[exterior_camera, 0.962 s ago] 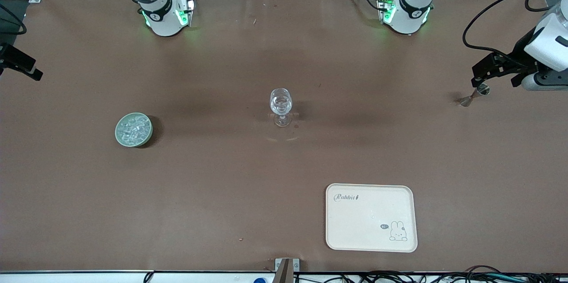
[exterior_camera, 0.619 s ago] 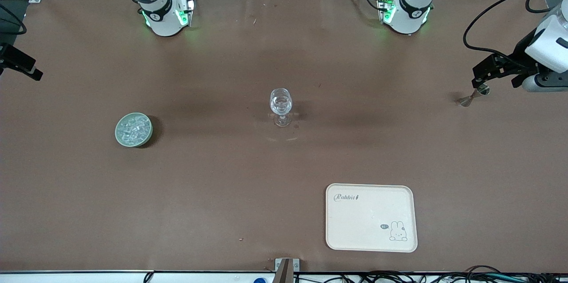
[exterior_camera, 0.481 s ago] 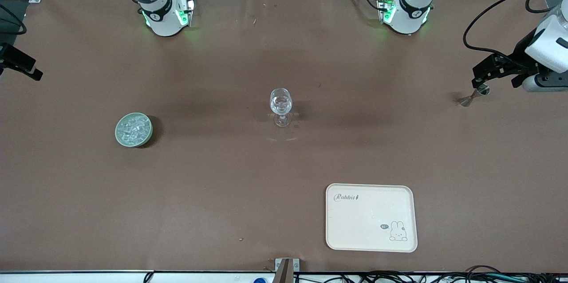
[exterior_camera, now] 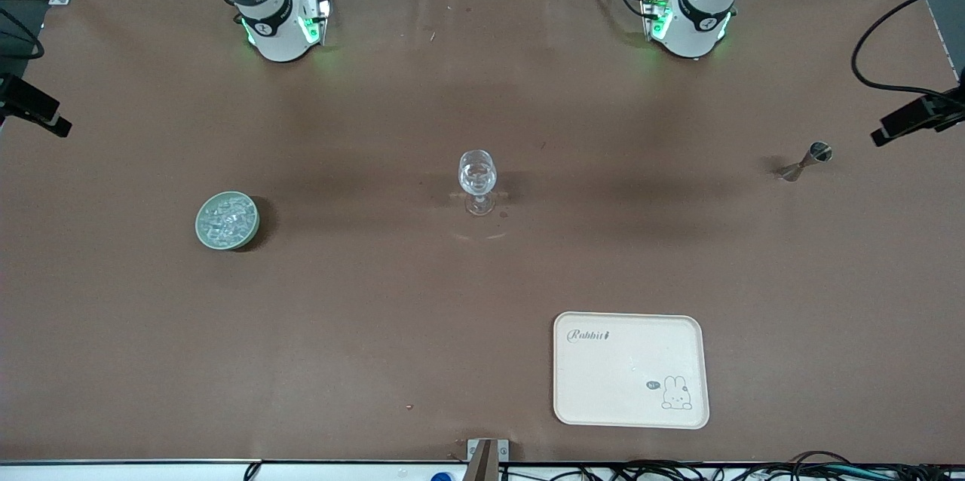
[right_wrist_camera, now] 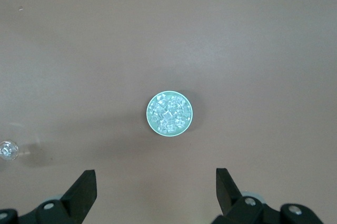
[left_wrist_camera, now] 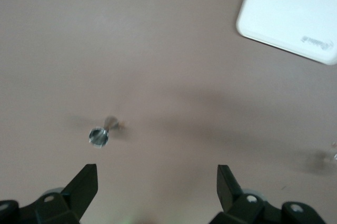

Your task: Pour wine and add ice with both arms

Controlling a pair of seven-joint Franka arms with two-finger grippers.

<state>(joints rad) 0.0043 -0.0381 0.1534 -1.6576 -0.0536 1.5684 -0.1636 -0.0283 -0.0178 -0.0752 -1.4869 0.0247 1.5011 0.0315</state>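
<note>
**Left arm pulling back to the table's edge; ice not yet touched**

The ice (exterior_camera: 226, 219) is sitting heaped in the green bowl (exterior_camera: 202, 227), toward the right arm's end of the table and slightly nearer the front camera than the glass (exterior_camera: 477, 172). In the right wrist view the ice (right_wrist_camera: 168, 113) is filling the bowl (right_wrist_camera: 150, 121) with nothing reaching into it. The glass is standing upright mid-table, with some clear content inside that I cannot identify.

What is changing: a second ago the left gripper was hanging high above the table; now it is retreating to the table's edge, and the jigger is standing alone, upright. The left gripper (left_wrist_camera: 158, 182) is looking down on the jigger (left_wrist_camera: 99, 136) from above, jaws spread wide and holding nothing. The right gripper (right_wrist_camera: 155, 187) is hovering over the bowl, jaws likewise wide apart and empty.

This is probably marking the pour as finished, leaving the ice as the next job. The tray (exterior_camera: 630, 369) is lying bare, nearest the front camera.
</note>
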